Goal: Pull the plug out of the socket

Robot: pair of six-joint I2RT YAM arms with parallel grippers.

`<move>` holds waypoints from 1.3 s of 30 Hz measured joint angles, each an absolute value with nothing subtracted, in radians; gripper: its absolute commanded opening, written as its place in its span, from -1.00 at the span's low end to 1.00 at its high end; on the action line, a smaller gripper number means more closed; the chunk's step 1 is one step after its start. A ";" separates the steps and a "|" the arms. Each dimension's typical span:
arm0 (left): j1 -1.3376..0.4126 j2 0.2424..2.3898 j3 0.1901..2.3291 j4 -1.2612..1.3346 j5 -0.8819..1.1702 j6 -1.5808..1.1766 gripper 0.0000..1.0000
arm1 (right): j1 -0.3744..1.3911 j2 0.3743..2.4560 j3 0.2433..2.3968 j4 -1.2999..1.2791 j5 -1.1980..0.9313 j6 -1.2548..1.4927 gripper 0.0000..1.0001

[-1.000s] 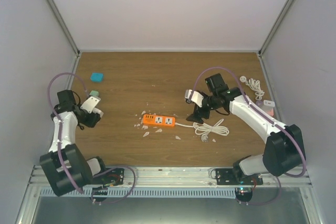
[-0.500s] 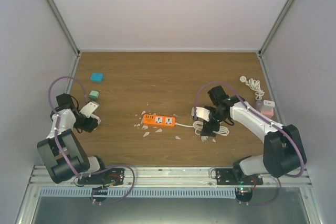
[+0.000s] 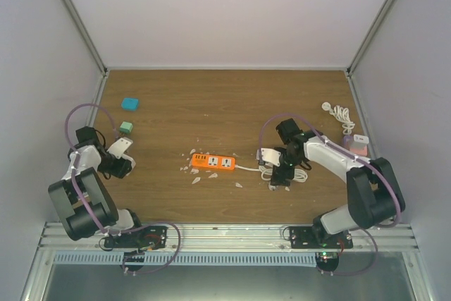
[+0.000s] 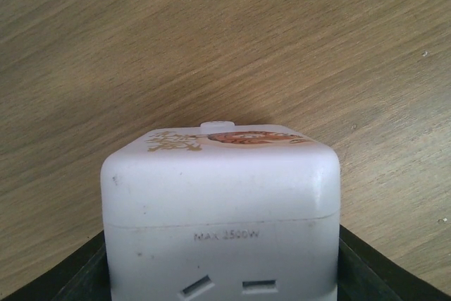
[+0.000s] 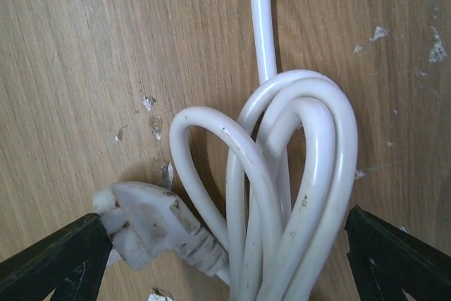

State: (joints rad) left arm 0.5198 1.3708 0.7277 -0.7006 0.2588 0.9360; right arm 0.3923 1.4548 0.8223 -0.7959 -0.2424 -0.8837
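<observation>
A white socket cube [image 4: 220, 202] marked with a power rating fills the left wrist view. My left gripper [image 4: 222, 262] is shut on it just above the wooden table, at the far left [image 3: 118, 161]. The white plug [image 5: 144, 225] lies loose on the table at the end of a coiled white cable [image 5: 310, 167]. My right gripper [image 5: 229, 262] hangs open over that coil, with the plug by its left finger [image 5: 63, 262]. In the top view the right gripper [image 3: 279, 174] is over the coil [image 3: 297, 172], right of the orange power strip [image 3: 213, 162].
White flecks [image 3: 197, 178] litter the wood around the power strip. At the back left lie a teal block [image 3: 130, 103] and a small green cube [image 3: 126, 127]. At the right wall sit another white cable [image 3: 342, 112] and a pink and white item [image 3: 359, 145].
My right gripper has moved toward the near edge and down onto the coiled cable. The left gripper moved down toward the table, still gripping the cube.
</observation>
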 measured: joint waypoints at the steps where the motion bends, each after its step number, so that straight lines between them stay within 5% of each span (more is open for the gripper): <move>1: 0.520 1.371 0.728 -0.701 0.259 0.936 0.16 | 0.392 1.466 0.826 -0.796 -0.249 -0.882 0.82; 10: 0.522 1.368 0.744 -0.730 0.274 0.945 0.97 | 0.393 1.504 0.837 -0.791 -0.274 -0.874 0.64; 22: 0.522 1.267 0.832 -0.773 0.340 0.926 0.98 | 0.394 1.604 0.931 -0.805 -0.282 -0.886 -0.06; 31: 0.522 1.192 0.861 -0.812 0.382 0.907 0.98 | 0.356 1.784 1.093 -0.672 -0.142 -0.969 -0.33; 39: 0.520 1.168 0.887 -0.823 0.411 0.886 0.98 | 0.286 1.942 1.292 -0.573 -0.047 -1.049 -0.34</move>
